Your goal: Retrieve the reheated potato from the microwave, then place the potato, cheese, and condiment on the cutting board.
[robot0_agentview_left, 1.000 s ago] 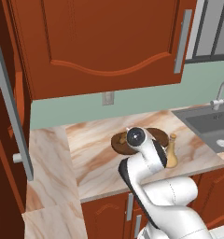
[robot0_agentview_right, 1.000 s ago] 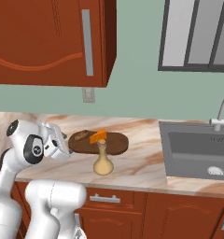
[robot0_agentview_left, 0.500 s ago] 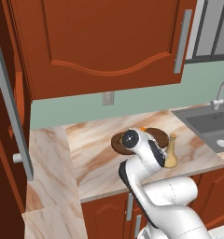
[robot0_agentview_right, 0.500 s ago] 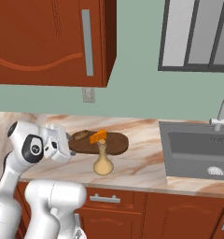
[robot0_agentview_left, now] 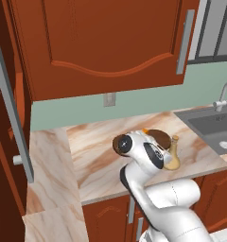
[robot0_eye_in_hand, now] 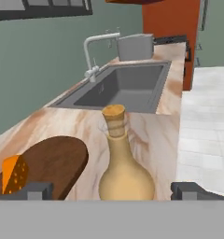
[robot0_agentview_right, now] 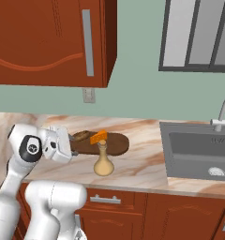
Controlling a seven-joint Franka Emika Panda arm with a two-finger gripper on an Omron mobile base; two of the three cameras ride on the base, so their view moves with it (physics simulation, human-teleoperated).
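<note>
My gripper (robot0_eye_in_hand: 111, 190) stands fully open, holding nothing, its two tips (robot0_eye_in_hand: 35, 191) set wide on either side of the condiment (robot0_eye_in_hand: 124, 164), which stands upright on the marble counter (robot0_agentview_right: 147, 164) just in front of the cutting board (robot0_agentview_right: 115, 143). The cheese (robot0_agentview_right: 99, 137) rests on the board, as does a brown lump beside it, likely the potato (robot0_agentview_right: 81, 136). Beyond lies the sink (robot0_eye_in_hand: 125, 87) with its faucet (robot0_eye_in_hand: 94, 53).

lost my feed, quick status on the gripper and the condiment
Gripper open, lined up on condiment. Condiment upright on counter beside cutting board, not on it. Cheese on board. Nothing between.
</note>
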